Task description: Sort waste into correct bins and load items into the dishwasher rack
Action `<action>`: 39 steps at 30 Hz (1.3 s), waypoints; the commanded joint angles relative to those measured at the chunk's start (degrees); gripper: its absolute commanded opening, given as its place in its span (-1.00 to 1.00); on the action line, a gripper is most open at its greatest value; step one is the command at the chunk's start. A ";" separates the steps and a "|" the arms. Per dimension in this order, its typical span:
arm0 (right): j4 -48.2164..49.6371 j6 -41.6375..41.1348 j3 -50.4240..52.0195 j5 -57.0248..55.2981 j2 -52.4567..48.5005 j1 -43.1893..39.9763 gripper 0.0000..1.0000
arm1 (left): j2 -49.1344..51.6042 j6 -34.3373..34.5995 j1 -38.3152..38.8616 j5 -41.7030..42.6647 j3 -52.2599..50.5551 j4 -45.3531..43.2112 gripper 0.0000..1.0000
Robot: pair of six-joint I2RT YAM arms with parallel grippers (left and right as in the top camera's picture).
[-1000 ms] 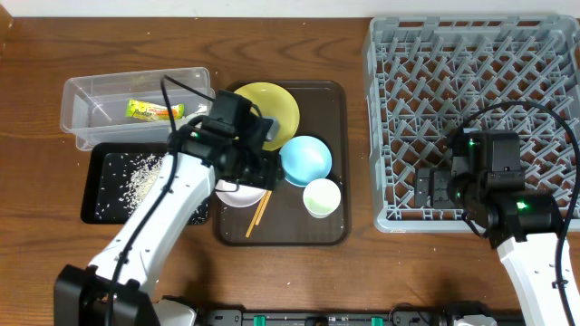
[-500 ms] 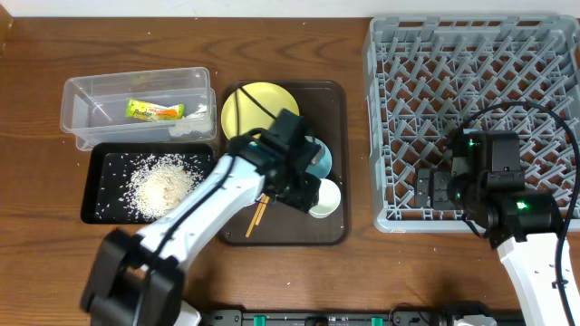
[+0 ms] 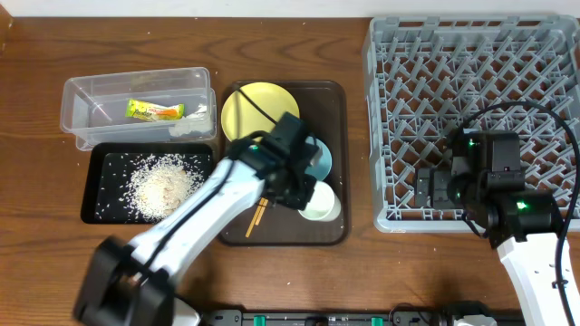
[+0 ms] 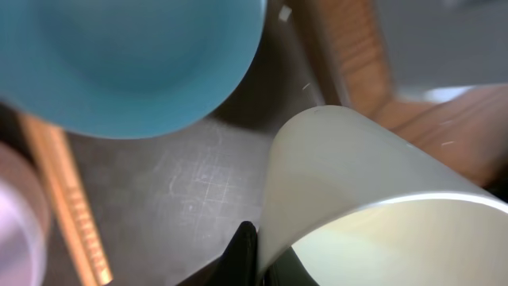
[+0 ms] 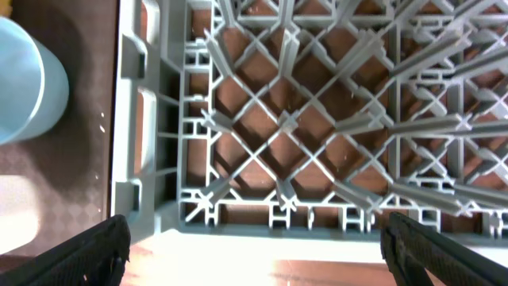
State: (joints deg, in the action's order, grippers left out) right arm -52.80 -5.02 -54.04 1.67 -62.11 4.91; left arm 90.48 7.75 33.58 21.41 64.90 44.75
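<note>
My left gripper (image 4: 258, 258) is shut on the rim of the small white cup (image 4: 357, 183), one dark finger (image 4: 242, 250) outside the wall. The cup (image 3: 323, 203) is tilted in the jaws over the brown serving tray (image 3: 331, 100) beside the light blue bowl (image 3: 323, 159). The yellow plate (image 3: 256, 109) lies at the tray's back and the wooden chopsticks (image 3: 256, 215) at its front left. My left arm hides the white bowl. The wrapper (image 3: 154, 110) lies in the clear tub (image 3: 91, 100), and rice (image 3: 163, 186) lies in the black tray (image 3: 98, 186). My right gripper (image 5: 254, 246) hangs open over the grey rack (image 3: 471, 118), at its front left corner.
The brown serving tray (image 4: 182, 191) sits between the two bins and the rack. In the right wrist view the rack's wall (image 5: 131, 119) lies just right of the blue bowl (image 5: 24, 79). Bare wooden table (image 3: 54, 263) runs along the front.
My left arm swung from the tray's left side to the white cup, and its jaws closed on the rim. A rice pile now shows in the black tray. The right arm stayed still.
</note>
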 commanded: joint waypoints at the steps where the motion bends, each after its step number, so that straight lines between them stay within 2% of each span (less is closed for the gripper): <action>1: 1.81 -0.66 -1.09 -0.13 0.26 -0.92 0.99 | -6.54 0.55 -4.37 4.26 0.37 -0.61 -0.88; 4: 5.55 -2.69 -1.01 1.97 0.24 -0.92 0.98 | -8.33 2.23 -9.88 8.31 0.37 -2.45 -0.88; 6: 8.17 -2.56 -1.01 7.96 -0.07 -0.92 0.98 | -8.02 4.87 -14.12 13.35 0.22 -4.98 -0.88; 8: 10.12 -0.13 -1.01 17.18 -0.68 -0.92 0.99 | -7.06 6.32 -18.12 22.38 -0.09 -8.98 -0.88; 13: 11.04 8.04 -0.94 43.45 -3.50 -0.04 0.99 | -1.55 8.41 -23.67 53.33 -0.20 -22.47 -0.88; 17: 11.74 16.83 -0.92 57.51 -6.29 1.73 0.93 | 3.26 9.53 -23.50 66.60 -0.20 -26.01 -0.88; 22: 17.27 19.30 -0.92 63.12 -8.98 3.17 0.93 | 6.25 9.75 -22.51 68.70 -0.22 -25.57 -0.88; 30: 27.06 19.19 -0.92 64.37 -10.99 4.17 0.96 | 6.47 10.16 -19.34 68.70 -0.22 -25.59 -0.88; 36: 32.70 19.19 -0.92 70.55 -11.41 5.49 0.94 | 6.47 10.21 -18.34 68.70 -0.22 -25.59 -0.88; 39: 32.87 19.21 -0.92 70.62 -11.41 6.45 0.86 | 6.45 10.62 -18.34 68.70 -0.22 -25.59 -0.88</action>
State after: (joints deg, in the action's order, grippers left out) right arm -20.08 13.23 -54.26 68.73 -73.41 9.87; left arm 96.99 18.06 15.22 88.40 64.88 19.16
